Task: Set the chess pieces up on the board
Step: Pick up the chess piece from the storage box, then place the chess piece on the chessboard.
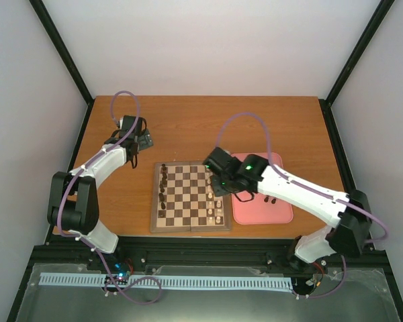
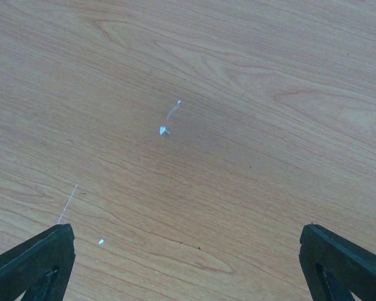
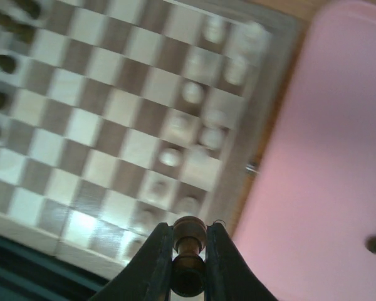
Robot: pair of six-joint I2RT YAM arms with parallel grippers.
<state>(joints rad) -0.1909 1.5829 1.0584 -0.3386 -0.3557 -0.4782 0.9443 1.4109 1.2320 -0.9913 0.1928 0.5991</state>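
A dark chess piece, clenched in the right claw above the edge of the board beside the pink tray, looks mid-carry and next needs lowering onto the tray; the left claw hangs released.

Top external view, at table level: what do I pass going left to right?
left gripper → dark chess pieces lined along the board's left side → the board, its bare middle squares → cream-white pieces on its right side → pink tray. The right gripper overlaps board and tray, so it is left out.
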